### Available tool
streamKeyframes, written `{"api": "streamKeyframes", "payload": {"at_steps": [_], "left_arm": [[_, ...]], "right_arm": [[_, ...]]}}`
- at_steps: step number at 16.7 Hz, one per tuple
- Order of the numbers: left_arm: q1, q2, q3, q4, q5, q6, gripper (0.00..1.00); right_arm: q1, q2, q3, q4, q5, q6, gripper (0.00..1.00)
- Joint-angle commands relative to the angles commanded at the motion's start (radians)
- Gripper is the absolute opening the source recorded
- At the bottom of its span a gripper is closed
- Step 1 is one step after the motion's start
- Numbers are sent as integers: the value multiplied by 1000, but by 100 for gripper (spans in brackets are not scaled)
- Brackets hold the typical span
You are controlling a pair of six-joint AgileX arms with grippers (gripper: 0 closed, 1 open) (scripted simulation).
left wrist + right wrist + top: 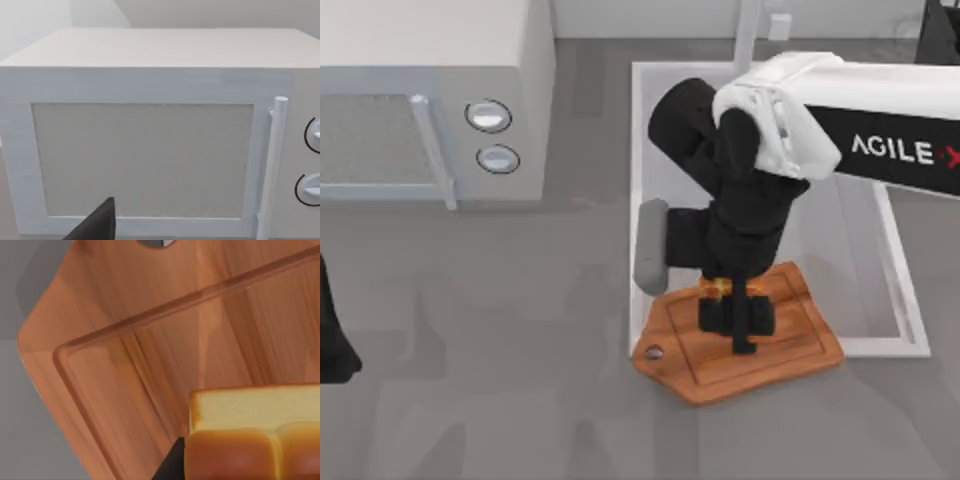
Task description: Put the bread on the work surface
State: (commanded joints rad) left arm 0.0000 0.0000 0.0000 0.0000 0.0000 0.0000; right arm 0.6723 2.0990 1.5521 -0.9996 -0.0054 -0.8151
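- The grey worktop carries everything; a white microwave stands at its far left, with a closed door, a vertical handle and two round knobs beside it.
- A white-rimmed sink is set into the worktop right of centre.
- My right arm, white and black, reaches in from the right edge and bends down over the sink's near-left corner.
- A brown wooden board lies tilted on the worktop, overlapping the near rim of the sink, with a hanging hole at its left end.
- The right claw hangs over the middle of the board, pointing down.
- The bread, golden-orange with a paler cut face, sits between the claw's fingers; the claw is closed around it above the board's grooved surface. Whether the bread touches the wood I cannot tell.
- My left arm is parked at the left edge of the worktop, its wrist facing the microwave door; how its claw stands I cannot tell.
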Motion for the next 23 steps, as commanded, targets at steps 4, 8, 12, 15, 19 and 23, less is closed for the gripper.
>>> {"api": "streamKeyframes", "payload": {"at_steps": [4,8,12,15,19,23], "left_arm": [[0,0,0,0,0,0,100],[0,0,0,0,0,0,100],[0,0,0,0,0,0,100],[0,0,0,0,0,0,100],[0,0,0,0,0,0,100],[0,0,0,0,0,0,100]], "right_arm": [[1,20,-22,17,0,0,0],[1,20,-22,17,0,0,8],[1,20,-22,17,0,0,38],[1,20,-22,17,0,0,60],[1,20,-22,17,0,0,90],[1,20,-22,17,0,0,100]]}}
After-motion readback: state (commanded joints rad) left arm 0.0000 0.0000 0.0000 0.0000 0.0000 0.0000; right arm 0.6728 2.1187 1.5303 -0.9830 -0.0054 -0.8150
